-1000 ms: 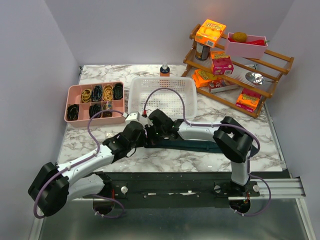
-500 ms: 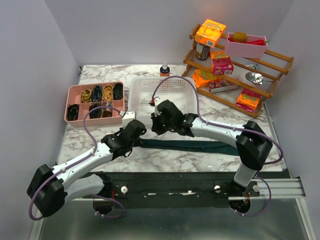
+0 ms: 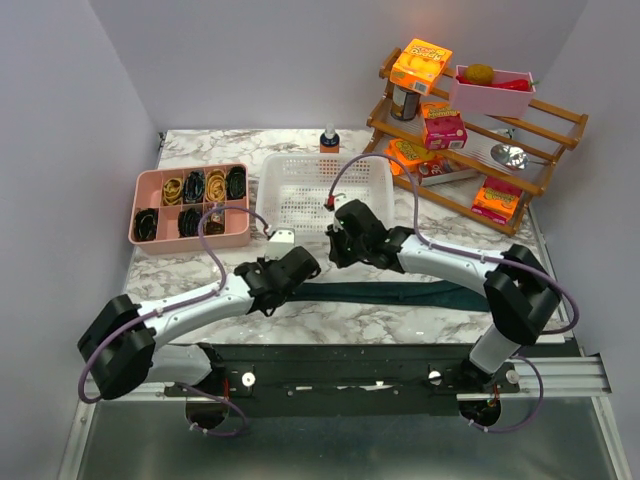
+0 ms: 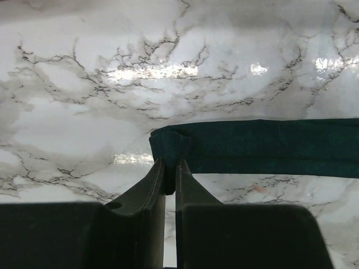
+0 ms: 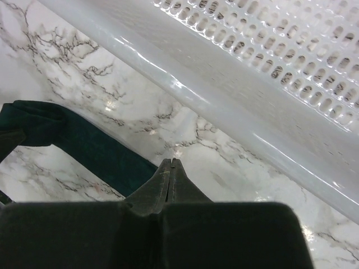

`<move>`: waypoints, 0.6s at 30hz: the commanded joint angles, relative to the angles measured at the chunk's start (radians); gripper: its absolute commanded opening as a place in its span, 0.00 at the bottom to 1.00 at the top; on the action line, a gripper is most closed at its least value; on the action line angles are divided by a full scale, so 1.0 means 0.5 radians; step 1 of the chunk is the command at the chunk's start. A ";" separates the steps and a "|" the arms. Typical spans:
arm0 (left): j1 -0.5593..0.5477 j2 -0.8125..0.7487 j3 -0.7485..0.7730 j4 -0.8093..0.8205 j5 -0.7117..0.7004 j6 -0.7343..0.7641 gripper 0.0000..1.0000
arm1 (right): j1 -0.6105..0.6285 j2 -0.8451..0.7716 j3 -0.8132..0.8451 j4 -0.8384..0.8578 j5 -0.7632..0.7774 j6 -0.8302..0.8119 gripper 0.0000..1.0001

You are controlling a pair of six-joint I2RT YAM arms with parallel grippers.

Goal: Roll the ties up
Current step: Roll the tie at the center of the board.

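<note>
The left gripper (image 4: 170, 175) pinches the folded end of the tie (image 4: 269, 147), which runs off to its right. The right gripper (image 5: 170, 167) is squeezed closed on nothing. That small pinch could slip, and the fold would flop open.

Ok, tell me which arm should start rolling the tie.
Left. The left gripper is shut on the tie at its bunched end, so it could begin the roll. The right gripper is shut on nothing, over bare marble near the basket.
</note>
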 commanded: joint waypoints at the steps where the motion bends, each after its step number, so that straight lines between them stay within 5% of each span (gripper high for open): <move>1: -0.122 0.185 0.156 -0.061 -0.191 -0.049 0.00 | -0.024 -0.131 -0.064 -0.035 0.077 -0.024 0.01; 14: -0.279 0.581 0.258 0.163 -0.046 -0.019 0.00 | -0.070 -0.129 -0.147 -0.035 0.080 -0.015 0.01; 18: -0.282 0.664 0.261 0.251 0.006 -0.019 0.18 | -0.080 -0.113 -0.153 -0.032 0.071 -0.015 0.01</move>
